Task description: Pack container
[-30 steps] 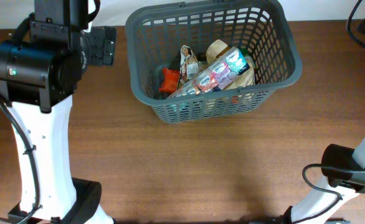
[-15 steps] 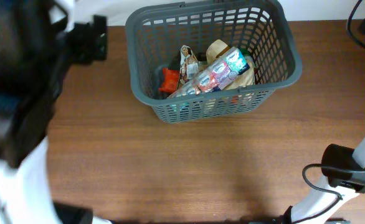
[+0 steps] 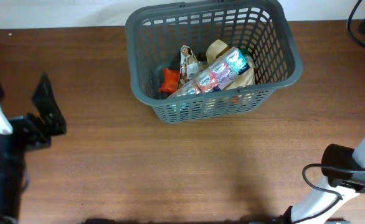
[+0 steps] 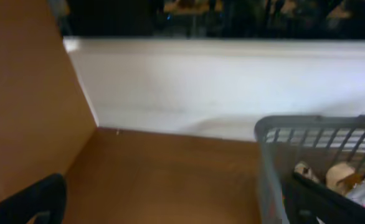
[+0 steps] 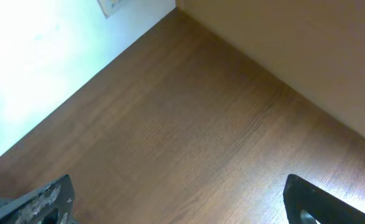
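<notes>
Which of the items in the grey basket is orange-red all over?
The small packet at the left end of the pile in the basket. The long multi-pack beside it shows pink and teal labels; the rest are tan or pale.

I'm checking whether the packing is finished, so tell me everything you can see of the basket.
The basket is dark grey, plastic-looking and rectangular with rounded corners, a thick rim and slotted lattice walls. It stands upright on the wooden table near its far edge, turned slightly askew. Inside lie an orange packet, a long shiny multicoloured pack and other small wrapped goods. Nothing else touches it.
</notes>
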`<action>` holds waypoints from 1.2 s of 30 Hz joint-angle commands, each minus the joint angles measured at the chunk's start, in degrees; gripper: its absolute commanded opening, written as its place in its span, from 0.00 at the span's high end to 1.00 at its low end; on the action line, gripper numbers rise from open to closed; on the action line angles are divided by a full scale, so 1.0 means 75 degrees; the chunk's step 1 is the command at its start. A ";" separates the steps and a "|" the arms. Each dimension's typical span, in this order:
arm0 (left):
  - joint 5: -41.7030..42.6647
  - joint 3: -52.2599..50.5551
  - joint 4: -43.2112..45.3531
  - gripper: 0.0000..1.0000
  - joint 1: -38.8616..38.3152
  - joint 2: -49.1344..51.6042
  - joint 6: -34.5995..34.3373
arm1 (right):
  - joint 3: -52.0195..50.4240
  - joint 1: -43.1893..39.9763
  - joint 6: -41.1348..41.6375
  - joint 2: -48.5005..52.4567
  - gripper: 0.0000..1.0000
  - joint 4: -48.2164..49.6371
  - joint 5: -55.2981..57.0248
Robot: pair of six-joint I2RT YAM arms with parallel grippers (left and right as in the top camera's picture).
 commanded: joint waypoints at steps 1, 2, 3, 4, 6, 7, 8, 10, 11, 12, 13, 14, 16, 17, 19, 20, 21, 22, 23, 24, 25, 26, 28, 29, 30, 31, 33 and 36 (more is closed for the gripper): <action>0.0119 -0.1676 0.0539 0.01 0.0259 -0.0947 -0.0367 | 0.0009 -0.0009 0.0093 0.0000 0.01 0.0026 0.0035; 0.0157 -0.2122 0.0734 0.01 0.0321 -0.1224 -0.0455 | 0.0012 -0.0009 0.0093 0.0000 0.01 0.0026 0.0035; 0.0216 -0.2620 0.0959 0.01 0.0388 -0.1524 -0.0574 | 0.0009 -0.0009 0.0093 0.0000 0.01 0.0026 0.0035; 0.0265 -0.3045 0.1148 0.01 0.0443 -0.1778 -0.0702 | 0.0009 -0.0009 0.0093 0.0000 0.01 0.0026 0.0035; 0.0300 -0.3856 0.1513 0.01 0.0536 -0.2235 -0.1032 | 0.0009 -0.0009 0.0093 0.0000 0.01 0.0026 0.0035; 0.0303 -0.4258 0.1687 0.01 0.0574 -0.2454 -0.1201 | 0.0009 -0.0009 0.0093 0.0000 0.01 0.0026 0.0035; 0.0312 -0.4645 0.1851 0.01 0.0603 -0.2664 -0.1343 | 0.0009 -0.0009 0.0093 0.0000 0.01 0.0026 0.0035; 0.0306 -0.5400 0.2168 0.01 0.0615 -0.3045 -0.1556 | 0.0009 -0.0009 0.0093 0.0000 0.01 0.0026 0.0035; 0.0306 -0.5744 0.2314 0.01 0.0615 -0.3209 -0.1638 | 0.0009 -0.0009 0.0093 0.0000 0.01 0.0026 0.0035; 0.0303 -0.6100 0.2477 0.01 0.0615 -0.3360 -0.1708 | 0.0009 -0.0009 0.0093 0.0000 0.01 0.0026 0.0035; 0.0306 -0.6452 0.2637 0.01 0.0615 -0.3500 -0.1789 | 0.0009 -0.0009 0.0093 0.0000 0.01 0.0026 0.0035; 0.0306 -0.6805 0.2798 0.01 0.0615 -0.3643 -0.1880 | 0.0009 -0.0009 0.0093 0.0000 0.01 0.0026 0.0035; 0.0306 -0.7539 0.3153 0.01 0.0615 -0.3946 -0.2066 | 0.0009 -0.0009 0.0093 0.0000 0.01 0.0026 0.0035; 0.0344 -0.7889 0.3346 0.01 0.0615 -0.4097 -0.2066 | 0.0009 -0.0009 0.0093 0.0000 0.01 0.0026 0.0035; 0.0428 -0.8530 0.3739 0.01 0.0615 -0.4374 -0.2069 | 0.0009 -0.0009 0.0093 0.0000 0.01 0.0026 0.0035; 0.0466 -0.8897 0.3981 0.01 0.0615 -0.4526 -0.2069 | 0.0009 -0.0009 0.0093 0.0000 0.01 0.0026 0.0035; 0.0507 -0.9229 0.4199 0.01 0.0615 -0.4672 -0.2069 | 0.0009 -0.0009 0.0093 0.0000 0.01 0.0026 0.0035; 0.0562 -0.9550 0.4415 0.01 0.0615 -0.4820 -0.2066 | 0.0009 -0.0009 0.0093 0.0000 0.01 0.0026 0.0035; 0.0624 -0.9908 0.4639 0.01 0.0615 -0.4995 -0.2066 | 0.0009 -0.0009 0.0093 0.0000 0.01 0.0026 0.0035; 0.0676 -1.0188 0.4803 0.01 0.0615 -0.5144 -0.2066 | 0.0009 -0.0009 0.0093 0.0000 0.01 0.0026 0.0035; 0.0761 -1.0477 0.4960 0.01 0.0615 -0.5304 -0.2066 | 0.0009 -0.0009 0.0093 0.0000 0.01 0.0026 0.0035; 0.0836 -1.0748 0.5091 0.01 0.0615 -0.5458 -0.2069 | 0.0009 -0.0009 0.0093 0.0000 0.01 0.0026 0.0035; 0.0965 -1.1246 0.5342 0.01 0.0612 -0.5741 -0.2066 | 0.0009 -0.0009 0.0093 0.0000 0.01 0.0026 0.0035; 0.1005 -1.1473 0.5450 0.01 0.0612 -0.5872 -0.2066 | 0.0009 -0.0009 0.0093 0.0000 0.01 0.0026 0.0035; 0.1046 -1.1698 0.5563 0.01 0.0615 -0.6000 -0.2066 | 0.0009 -0.0009 0.0093 0.0000 0.01 0.0026 0.0035; 0.1081 -1.1905 0.5665 0.01 0.0615 -0.6120 -0.2069 | 0.0012 -0.0009 0.0093 0.0000 0.01 0.0026 0.0035; 0.1105 -1.2310 0.5887 0.01 0.0615 -0.6353 -0.2066 | 0.0009 -0.0009 0.0093 0.0000 0.01 0.0026 0.0035; 0.1160 -1.2741 0.6076 0.01 0.0612 -0.6621 -0.2069 | 0.0009 -0.0009 0.0093 0.0000 0.01 0.0026 0.0035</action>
